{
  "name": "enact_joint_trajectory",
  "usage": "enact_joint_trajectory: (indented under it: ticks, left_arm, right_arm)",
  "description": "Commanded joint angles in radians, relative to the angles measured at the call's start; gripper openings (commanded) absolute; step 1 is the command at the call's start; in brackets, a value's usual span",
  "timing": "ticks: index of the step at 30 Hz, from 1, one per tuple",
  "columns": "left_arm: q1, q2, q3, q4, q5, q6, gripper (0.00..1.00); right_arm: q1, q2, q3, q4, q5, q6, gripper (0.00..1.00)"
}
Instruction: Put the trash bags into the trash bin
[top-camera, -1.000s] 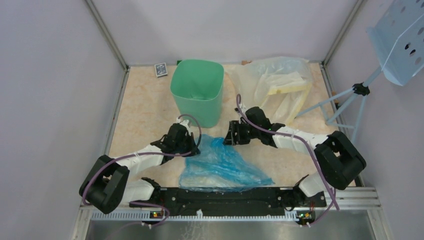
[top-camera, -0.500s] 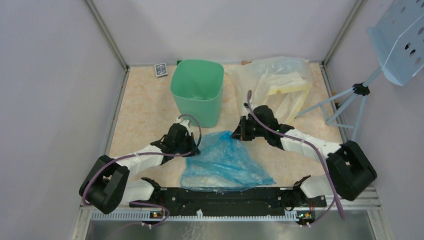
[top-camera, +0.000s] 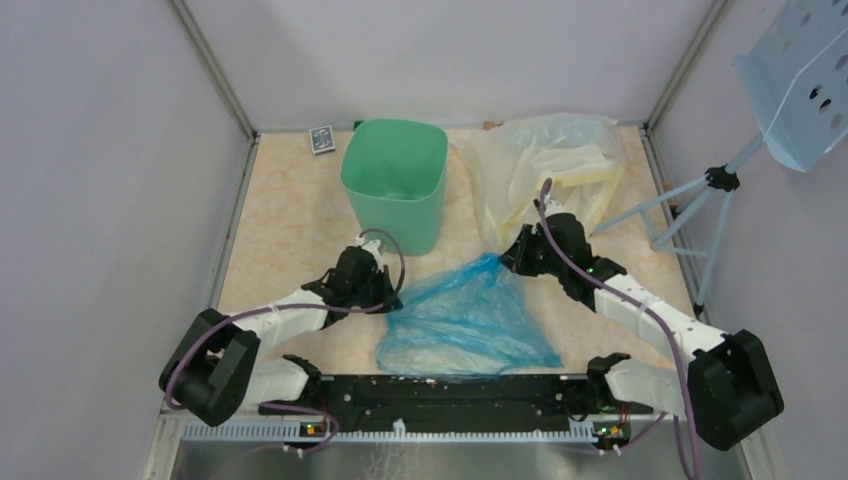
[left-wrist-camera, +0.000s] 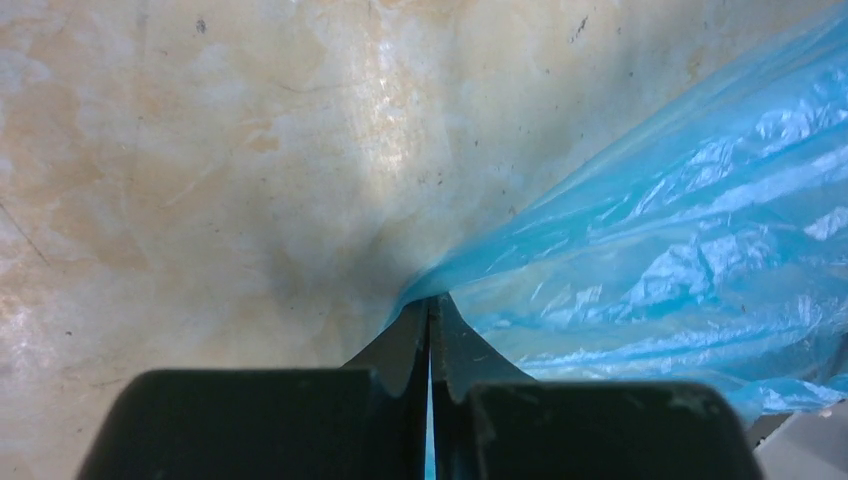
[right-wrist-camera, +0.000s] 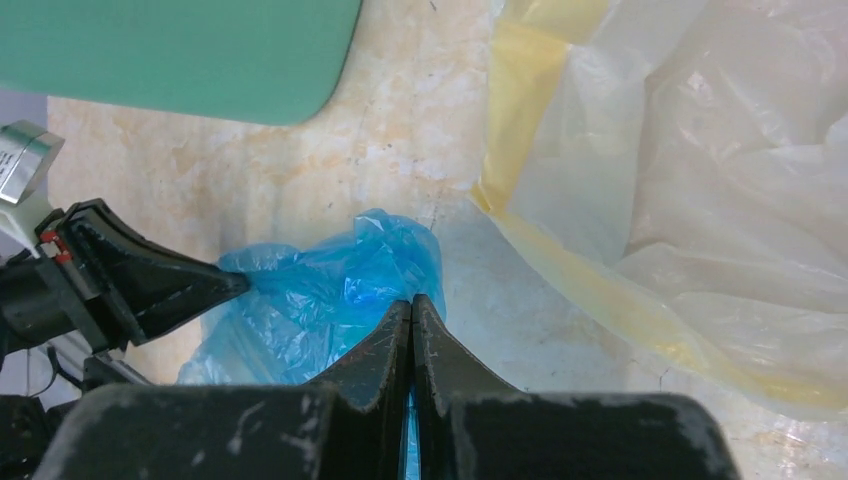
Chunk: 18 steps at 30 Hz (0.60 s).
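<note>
1. Tabletop (top-camera: 290, 230): marbled beige, carrying everything below.
2. Clear yellow-banded plastic bag (top-camera: 560, 160): slumped at far right, just beside the right jaws. Also a trash bag, to go into the bin.
3. Blue trash bag (top-camera: 465, 315): near centre, mostly lying on the tabletop, far edge lifted and stretched between two pinch points. Not yet in the bin.
4. Mint-green trash bin (top-camera: 395, 185): upright, mouth open, near and beyond the bag's left corner.
5. Right jaws: closed tight on the bag's far-right peak, raised off the tabletop, apparently to draw the film taut.
6. Left jaws: closed tight on the bag's left corner, low, seemingly as anchor for that stretch.
</note>
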<state>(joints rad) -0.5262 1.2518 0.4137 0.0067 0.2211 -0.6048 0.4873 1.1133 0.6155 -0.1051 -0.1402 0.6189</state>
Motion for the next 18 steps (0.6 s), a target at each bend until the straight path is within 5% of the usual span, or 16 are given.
enact_joint_trajectory:
  ticks: [1,6,8,12,18]
  left_arm:
    - [0.000,-0.080,0.070,-0.092,0.070,0.069,0.08]
    - [-0.018,-0.251,0.131,-0.137,0.164,0.130,0.57]
    - [-0.034,-0.309,0.144,-0.154,0.187,0.167,0.68]
    - [-0.118,-0.353,0.140,-0.156,0.183,0.204,0.74]
    - [-0.439,-0.206,0.245,-0.235,-0.139,0.264,0.78]
  right_arm:
    - [-0.019,-0.020,0.064,-0.019,0.046,-0.050,0.00]
    - [-0.018,0.031,0.107,-0.016,0.003,-0.064,0.00]
    - [-0.018,0.045,0.113,-0.001,-0.021,-0.069,0.00]
    - [-0.017,0.070,0.133,0.003,-0.039,-0.070,0.00]
    - [-0.018,0.108,0.164,-0.006,-0.088,-0.083,0.00]
